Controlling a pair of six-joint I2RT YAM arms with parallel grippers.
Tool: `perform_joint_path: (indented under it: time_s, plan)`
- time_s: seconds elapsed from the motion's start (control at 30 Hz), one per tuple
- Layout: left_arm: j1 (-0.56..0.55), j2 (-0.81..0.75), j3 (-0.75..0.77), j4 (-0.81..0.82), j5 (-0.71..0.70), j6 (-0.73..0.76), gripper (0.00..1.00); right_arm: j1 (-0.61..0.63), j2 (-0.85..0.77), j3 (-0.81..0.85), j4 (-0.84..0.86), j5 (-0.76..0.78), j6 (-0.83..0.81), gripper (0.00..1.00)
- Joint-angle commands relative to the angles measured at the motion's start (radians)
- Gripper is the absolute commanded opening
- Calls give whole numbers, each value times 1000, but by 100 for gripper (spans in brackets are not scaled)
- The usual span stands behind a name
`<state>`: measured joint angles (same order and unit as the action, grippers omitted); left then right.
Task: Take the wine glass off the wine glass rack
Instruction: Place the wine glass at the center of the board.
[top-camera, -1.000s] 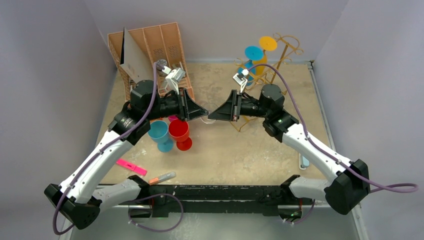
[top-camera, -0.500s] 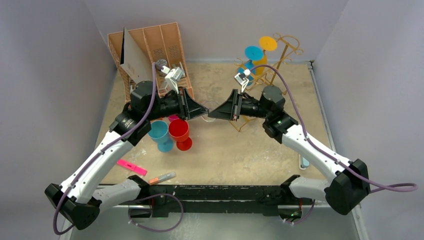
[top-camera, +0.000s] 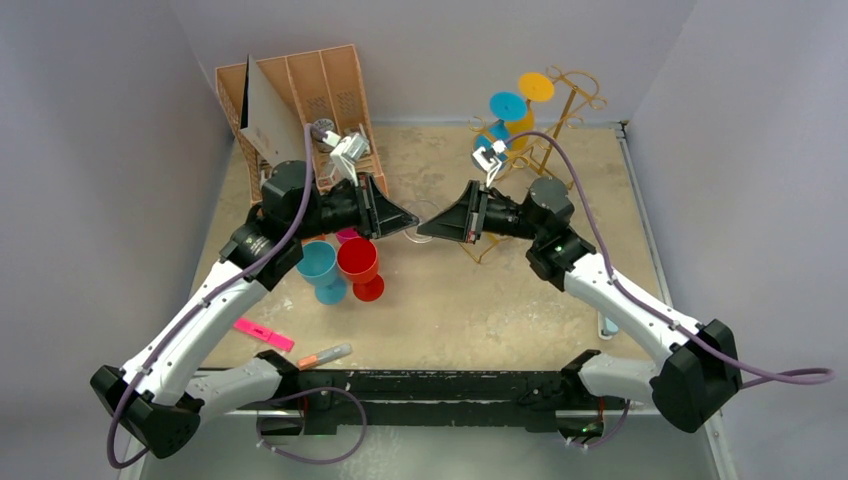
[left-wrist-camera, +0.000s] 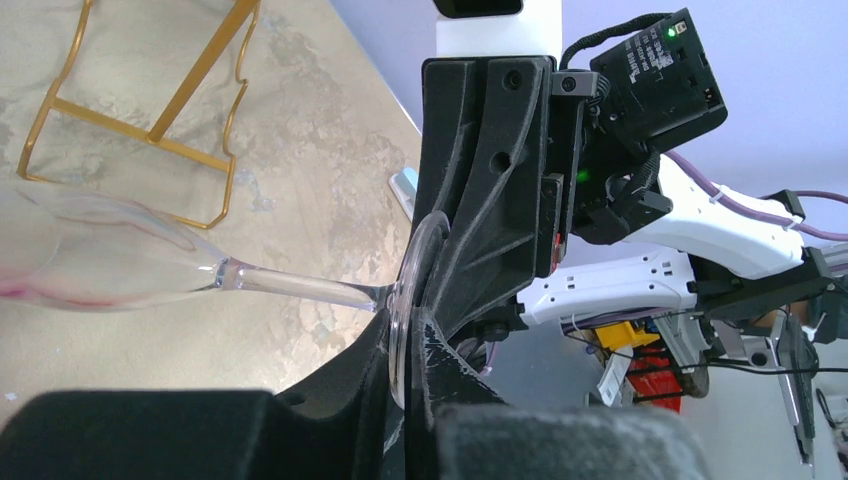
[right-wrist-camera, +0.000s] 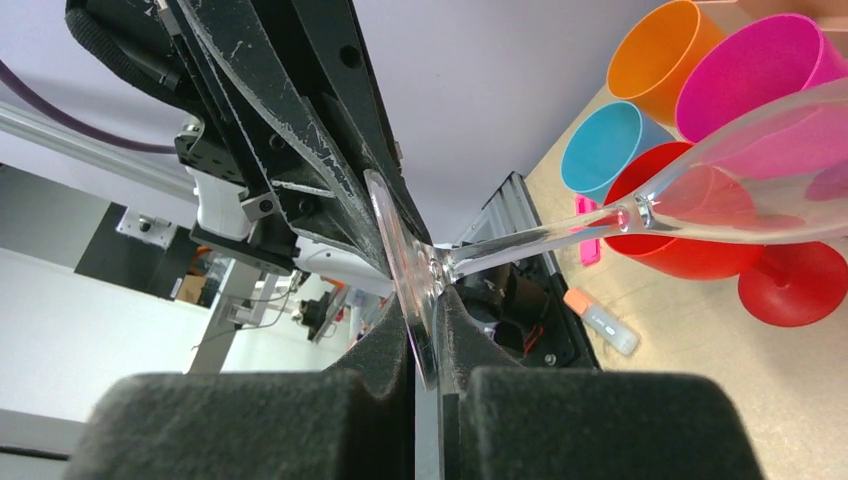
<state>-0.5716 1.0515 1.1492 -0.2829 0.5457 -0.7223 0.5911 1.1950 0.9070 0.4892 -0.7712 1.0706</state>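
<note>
Handover step: left end effector (top-camera: 408, 222) and right end effector (top-camera: 426, 229) both clamp the wine glass (left-wrist-camera: 110, 265) foot, off the rack (left-wrist-camera: 140, 129); next, one should release.

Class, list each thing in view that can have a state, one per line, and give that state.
Clear glass: off the rack, held upside down, gripped by both tools.
Left tool: shut on the clear glass.
Right tool: shut on the clear glass.
Rack: upright, blue glass and yellow glass hanging upside down on it.
Red glass: standing upright.
</note>
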Motion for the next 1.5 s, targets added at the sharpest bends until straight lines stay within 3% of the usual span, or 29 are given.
perform_joint_path:
  time_s: [0.0, 0.07, 0.23, 0.47, 0.8, 1.0, 1.47]
  plan:
    - [-11, 5, 76, -34, 49, 17, 9, 6, -27, -22, 174, 20, 8, 0]
    - [-10, 10, 103, -86, 27, 34, 16, 6, -28, -35, 206, 18, 6, 0]
    - [-11, -14, 114, -114, 2, 48, 45, 6, -42, -72, 263, -8, -65, 0]
    - [-9, -53, 142, -201, -44, 105, 71, 6, -55, -117, 345, -69, -171, 0]
    - [14, -64, 247, -400, -131, 219, 80, 6, 13, -142, 589, -247, -178, 0]
    - [191, -62, 289, -475, -20, 246, 81, 6, 94, -148, 899, -320, -43, 0]
    - [443, -28, 285, -480, 259, 257, 81, 4, 47, -106, 892, -407, 29, 0]
